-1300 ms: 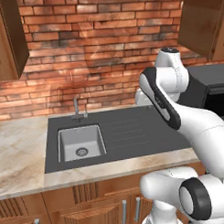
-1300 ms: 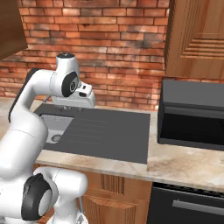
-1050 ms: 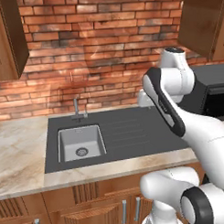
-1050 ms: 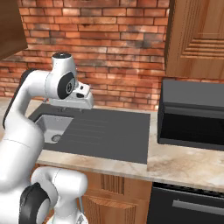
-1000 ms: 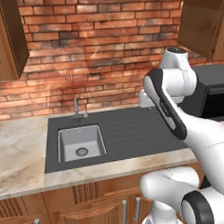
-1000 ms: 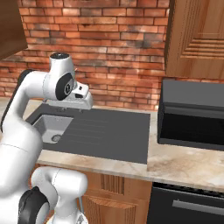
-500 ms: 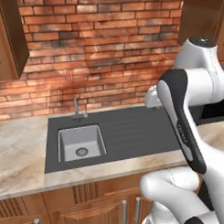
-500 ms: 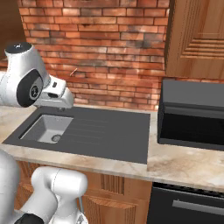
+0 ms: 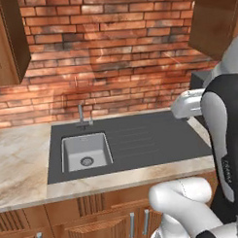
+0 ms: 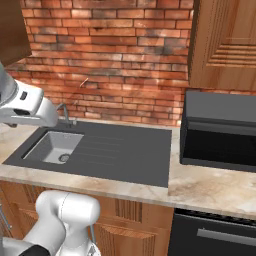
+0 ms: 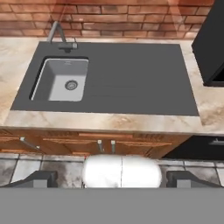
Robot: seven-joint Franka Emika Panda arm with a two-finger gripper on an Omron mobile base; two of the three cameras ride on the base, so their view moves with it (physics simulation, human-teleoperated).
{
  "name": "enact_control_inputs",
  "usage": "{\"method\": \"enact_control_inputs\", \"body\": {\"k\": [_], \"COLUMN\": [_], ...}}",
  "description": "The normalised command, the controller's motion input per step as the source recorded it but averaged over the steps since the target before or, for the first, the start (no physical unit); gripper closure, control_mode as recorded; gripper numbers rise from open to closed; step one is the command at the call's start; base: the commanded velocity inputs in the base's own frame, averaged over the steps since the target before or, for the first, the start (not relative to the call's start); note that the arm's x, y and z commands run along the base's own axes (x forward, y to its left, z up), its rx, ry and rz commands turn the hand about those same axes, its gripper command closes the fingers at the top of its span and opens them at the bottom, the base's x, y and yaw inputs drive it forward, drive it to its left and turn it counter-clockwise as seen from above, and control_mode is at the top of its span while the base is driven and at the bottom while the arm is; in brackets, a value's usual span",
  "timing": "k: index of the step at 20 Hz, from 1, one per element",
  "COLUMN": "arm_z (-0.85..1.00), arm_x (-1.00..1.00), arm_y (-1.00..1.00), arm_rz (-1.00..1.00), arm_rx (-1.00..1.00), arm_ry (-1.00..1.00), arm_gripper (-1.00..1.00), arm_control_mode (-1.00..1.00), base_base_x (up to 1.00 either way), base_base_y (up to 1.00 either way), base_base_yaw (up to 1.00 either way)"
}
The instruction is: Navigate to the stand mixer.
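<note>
The stand mixer is out of view. My gripper [image 11: 111, 178] is open, with its two dark fingertips [image 11: 40, 177] far apart and nothing between them. It hangs high, in front of the counter, and looks down on the dark sink unit [image 11: 131, 78] and the cabinet fronts below it. In the base views my white wrist [image 9: 187, 104] sits at the right edge over the counter's end, and the same wrist [image 10: 30, 107] sits at the left edge beside the tap.
A grey basin [image 9: 85, 151] with a tap [image 9: 82, 115] lies in a dark drainboard on the marble counter [image 10: 200, 187]. A black microwave [image 10: 220, 131] stands to the right, over a dark oven front [image 10: 215, 235]. A brick wall [image 9: 114, 53] and wooden wall cabinets [image 10: 225, 40] are behind.
The arm has drawn back from over the drainboard toward the base and risen, so the hand slid to the views' outer edges. Counter and sink have stayed put.
</note>
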Motion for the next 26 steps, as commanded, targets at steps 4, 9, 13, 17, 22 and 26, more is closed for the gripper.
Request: {"method": "enact_control_inputs", "body": {"k": [4,9,13,17,22,26], "arm_z": [0.0,0.0,0.0,0.0,0.0,0.0], "arm_x": [-0.42,0.0,0.0,0.0,0.0,0.0], "arm_y": [0.06,0.0,0.0,0.0,0.0,0.0], "arm_rz": [0.0,0.0,0.0,0.0,0.0,0.0], "arm_rx": [0.0,0.0,0.0,0.0,0.0,0.0], "arm_ry": [-0.05,0.0,0.0,0.0,0.0,0.0], "arm_gripper": [-1.0,-1.0,-1.0,-1.0,-1.0,-1.0], "arm_control_mode": [1.0,1.0,1.0,1.0,1.0,1.0], "base_base_x": [-0.25,-0.13,0.0,0.14,0.11,0.13], "base_base_y": [0.16,0.49,0.48,0.4,0.35,0.06], "base_base_yaw": [0.0,0.36,0.73,0.84,0.9,0.95]}}
